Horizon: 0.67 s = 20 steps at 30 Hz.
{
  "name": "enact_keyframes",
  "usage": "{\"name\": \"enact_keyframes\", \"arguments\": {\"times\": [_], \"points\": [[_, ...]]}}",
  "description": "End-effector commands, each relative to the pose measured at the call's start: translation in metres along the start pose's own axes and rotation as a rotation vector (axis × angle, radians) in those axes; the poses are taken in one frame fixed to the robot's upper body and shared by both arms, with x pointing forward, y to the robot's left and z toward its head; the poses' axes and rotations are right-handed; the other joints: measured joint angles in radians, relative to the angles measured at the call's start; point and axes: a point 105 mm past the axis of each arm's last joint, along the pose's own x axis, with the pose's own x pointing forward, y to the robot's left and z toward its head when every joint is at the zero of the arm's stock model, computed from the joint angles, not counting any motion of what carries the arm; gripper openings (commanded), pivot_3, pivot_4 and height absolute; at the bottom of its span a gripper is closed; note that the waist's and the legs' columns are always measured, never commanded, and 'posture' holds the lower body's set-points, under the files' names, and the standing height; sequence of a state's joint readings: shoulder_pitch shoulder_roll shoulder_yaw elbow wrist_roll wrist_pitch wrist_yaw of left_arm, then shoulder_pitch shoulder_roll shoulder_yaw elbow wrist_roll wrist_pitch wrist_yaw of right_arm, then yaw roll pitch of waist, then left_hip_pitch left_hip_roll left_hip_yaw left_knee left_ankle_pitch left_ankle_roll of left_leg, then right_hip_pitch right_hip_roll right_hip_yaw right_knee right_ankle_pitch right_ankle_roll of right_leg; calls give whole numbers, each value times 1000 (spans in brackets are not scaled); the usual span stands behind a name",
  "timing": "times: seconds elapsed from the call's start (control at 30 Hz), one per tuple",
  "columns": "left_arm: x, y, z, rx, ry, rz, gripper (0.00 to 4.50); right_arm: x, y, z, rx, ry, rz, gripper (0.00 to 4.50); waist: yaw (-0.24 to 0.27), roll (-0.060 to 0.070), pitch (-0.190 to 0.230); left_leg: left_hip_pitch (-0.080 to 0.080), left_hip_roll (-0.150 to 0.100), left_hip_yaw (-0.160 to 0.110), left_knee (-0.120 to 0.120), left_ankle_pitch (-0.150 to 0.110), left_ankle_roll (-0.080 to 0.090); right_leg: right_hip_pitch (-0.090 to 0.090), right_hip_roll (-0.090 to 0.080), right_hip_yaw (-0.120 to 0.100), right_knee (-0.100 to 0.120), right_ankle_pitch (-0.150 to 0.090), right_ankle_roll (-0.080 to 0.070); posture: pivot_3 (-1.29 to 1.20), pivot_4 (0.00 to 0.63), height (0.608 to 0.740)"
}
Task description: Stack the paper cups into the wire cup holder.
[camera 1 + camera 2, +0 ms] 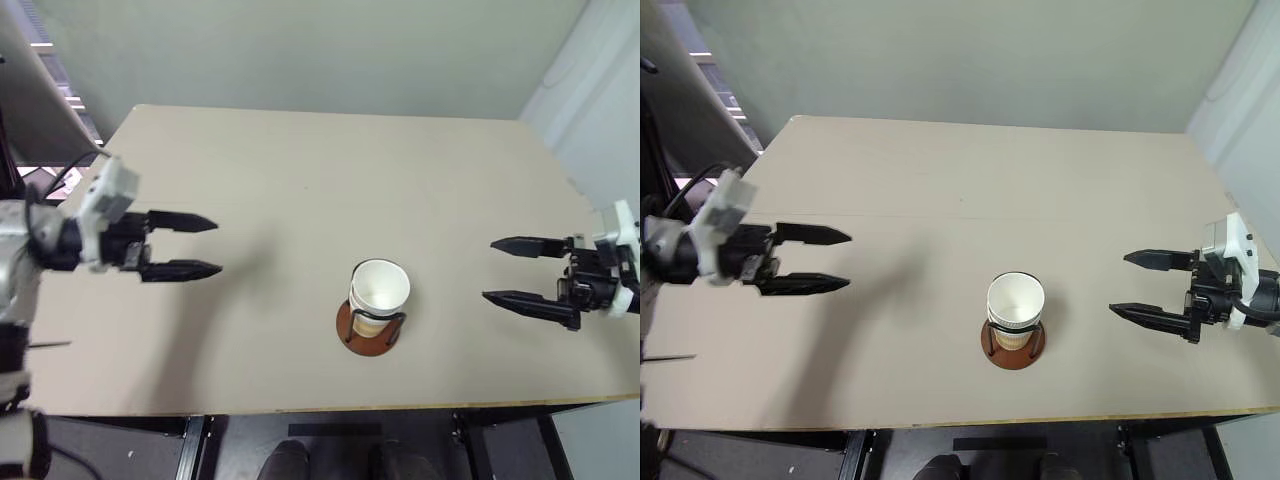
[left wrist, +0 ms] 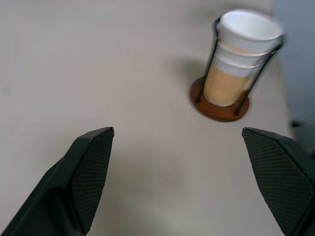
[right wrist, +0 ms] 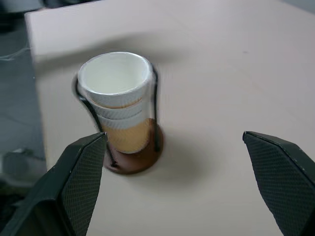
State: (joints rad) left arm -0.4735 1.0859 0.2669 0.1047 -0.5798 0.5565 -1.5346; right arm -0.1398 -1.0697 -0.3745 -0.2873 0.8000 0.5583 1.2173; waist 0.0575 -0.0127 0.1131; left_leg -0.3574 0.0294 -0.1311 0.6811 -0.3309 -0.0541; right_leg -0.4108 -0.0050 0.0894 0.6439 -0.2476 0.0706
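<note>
Your paper cups (image 1: 379, 290) sit nested together in the wire cup holder (image 1: 371, 330), near the bench's (image 1: 300, 180) front edge, about midway along it — the stacking looks done. Your left end effector (image 1: 183, 246) and right end effector (image 1: 518, 271) hover released and empty, well apart to either side. Next, I'd judge, just keep both arms clear of the stack.
</note>
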Motion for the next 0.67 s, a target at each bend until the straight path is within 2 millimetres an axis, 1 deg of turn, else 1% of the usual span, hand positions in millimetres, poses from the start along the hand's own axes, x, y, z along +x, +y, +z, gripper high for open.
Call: {"name": "enact_keyframes", "arguments": {"times": [0.03, 0.1, 0.2, 0.3, 0.43, 0.67], "points": [[-18, -16, 9, 11, -17, 40, 4447, -7, -4, 6, -34, 19, 33, 4500, 0, 0, 0, 1, 0, 0, 0, 0, 0, 0, 0, 0, 0, 0, -1, 0, 150, 740], [-22, -26, 1, -28, -5, 46, 4447, -10, -9, 8, -39, 25, 34, 4500, -2, 0, 0, 5, 0, 2, 0, 0, 0, 3, 0, 1, 2, -1, -4, 0, 150, 740], [-23, -36, -7, -62, 4, 54, 4447, -9, -9, 8, -33, 29, 48, 4500, -7, 0, 0, 8, 1, 3, -1, 0, 0, 5, 0, 0, 4, -3, -8, 0, 150, 740], [-21, -38, -8, -72, -7, 72, 4447, -7, -9, 5, -17, 24, 57, 4500, -7, 0, 0, 8, 1, 3, -1, 0, 0, 4, 0, 0, 6, -4, -10, 0, 150, 740], [-17, -38, -11, -82, -14, 83, 4447, 3, -5, 0, 0, 16, 68, 4500, -11, 0, 0, 9, 1, 4, -1, 0, 0, 4, 0, 0, 7, -4, -11, 0, 150, 740], [-13, -34, -10, -80, -29, 102, 4447, 7, -5, -3, 20, -8, 36, 4500, -13, 0, 0, 8, 1, 4, -2, -1, -1, 3, 0, 0, 9, -5, -13, 0, 150, 740]]}}
